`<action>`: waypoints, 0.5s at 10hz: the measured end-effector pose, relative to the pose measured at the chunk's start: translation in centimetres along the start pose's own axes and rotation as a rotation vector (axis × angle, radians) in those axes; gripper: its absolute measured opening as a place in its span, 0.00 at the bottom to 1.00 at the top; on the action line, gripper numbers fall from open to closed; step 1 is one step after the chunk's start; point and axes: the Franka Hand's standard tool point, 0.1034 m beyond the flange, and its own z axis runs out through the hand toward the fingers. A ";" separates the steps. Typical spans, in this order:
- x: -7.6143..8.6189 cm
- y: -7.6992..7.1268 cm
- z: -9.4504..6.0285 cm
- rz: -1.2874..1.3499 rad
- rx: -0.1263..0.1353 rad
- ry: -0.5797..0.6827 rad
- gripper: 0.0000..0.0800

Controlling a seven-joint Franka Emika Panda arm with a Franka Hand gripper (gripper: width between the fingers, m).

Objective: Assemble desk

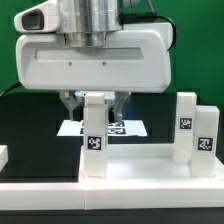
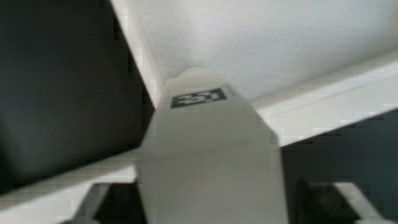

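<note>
White plastic leg [image 1: 94,128] stands upright at centre frame of the exterior view, tag facing the camera, its top between the fingers [image 1: 71,104] of the gripper [image 1: 94,103]. The wrist view shows the same leg [image 2: 205,150] running up the middle, tag near its far end. Fingers are partway in around the leg; cannot tell if they actually clamp it yet. Step looks like grasping an already inserted leg to screw it in. The next move needs a firm grip, then a twist to turn the leg in its socket. Two more legs [image 1: 196,135] stand at the right edge, close together. Marker board [image 1: 135,127] lies behind on the dark bench [image 1: 30,130]. White rail [image 1: 130,165] across the lower frame sits just beside the leg's base and could snag a low sideways move.
</note>
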 end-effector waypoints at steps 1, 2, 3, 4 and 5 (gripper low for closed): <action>0.1 0.2 0.0 0.059 -0.002 0.001 0.48; 0.0 0.1 0.0 0.187 -0.005 0.002 0.36; 0.0 0.1 0.0 0.324 -0.012 0.005 0.36; 0.0 0.0 0.0 0.481 -0.020 0.010 0.36; 0.0 0.1 0.0 0.630 -0.017 0.016 0.36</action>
